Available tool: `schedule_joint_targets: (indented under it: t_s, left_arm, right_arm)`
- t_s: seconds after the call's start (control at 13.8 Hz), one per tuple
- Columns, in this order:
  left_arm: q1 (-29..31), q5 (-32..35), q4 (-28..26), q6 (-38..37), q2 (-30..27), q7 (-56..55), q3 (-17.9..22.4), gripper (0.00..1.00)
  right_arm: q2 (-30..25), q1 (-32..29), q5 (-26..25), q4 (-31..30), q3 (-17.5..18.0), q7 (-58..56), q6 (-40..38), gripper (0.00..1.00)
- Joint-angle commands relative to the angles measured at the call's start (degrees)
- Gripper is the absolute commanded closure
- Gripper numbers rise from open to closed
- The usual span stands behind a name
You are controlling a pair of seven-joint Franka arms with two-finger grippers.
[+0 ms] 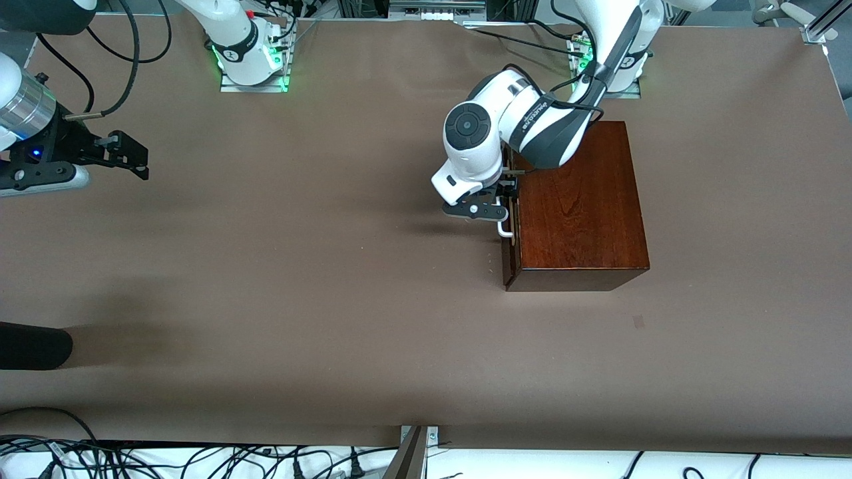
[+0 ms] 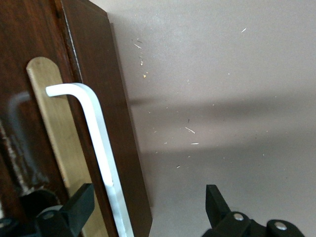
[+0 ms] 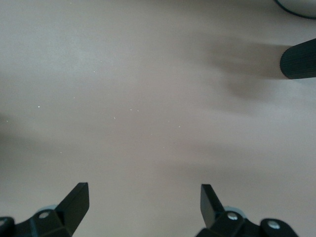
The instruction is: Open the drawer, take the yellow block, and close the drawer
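A dark reddish-brown wooden box (image 1: 578, 206) stands on the brown bench (image 1: 299, 286) toward the left arm's end. Its drawer (image 1: 508, 259) is in the side that faces the right arm's end, and it looks shut or very nearly so, its front lying close along the box. The white bar handle (image 1: 505, 230) sticks out from that front. The left claw (image 1: 500, 194) is right at the handle, its fingers spread wide. In the left wrist view the handle (image 2: 101, 148) runs between the two dark fingers (image 2: 79, 203), one of them lying against the drawer front (image 2: 34, 98) inside the bar and the other out over bare bench; whether either finger touches the bar cannot be told. The yellow block does not show in any view. The right arm waits at its own end of the bench, its claw (image 1: 126, 154) held above bare brown surface with the fingers (image 3: 76, 200) wide apart and nothing between them.
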Motion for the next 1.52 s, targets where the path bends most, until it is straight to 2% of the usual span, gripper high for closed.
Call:
schedule_joint_targets:
  t_s: [0.0,0.36,0.72,0.94,1.44]
  left_arm:
    - [-0.67,1.52,-1.02,2.66,0.97,-1.54,0.48,0.0]
    - [-0.76,1.52,-2.51,6.0,1.85,-2.5,0.48,0.0]
    - [-1.99,0.47,-1.55,8.81,2.99,-7.68,0.22,0.0]
    - [-3.05,-0.94,-1.11,13.29,4.22,-11.2,-0.31,0.0]
    - [-6.29,-0.94,6.97,13.65,9.58,-15.77,-0.39,0.0]
  right_arm:
    - [0.28,-0.54,0.16,1.08,0.42,0.47,-1.2,0.0]
    - [0.28,-0.54,0.16,1.08,0.42,0.47,-1.2,0.0]
    - [0.28,-0.54,0.16,1.08,0.42,0.47,-1.2,0.0]
    - [0.37,-0.54,0.16,1.08,0.42,0.47,-1.2,0.0]
    - [0.37,-0.54,0.16,1.08,0.42,0.38,-1.2,0.0]
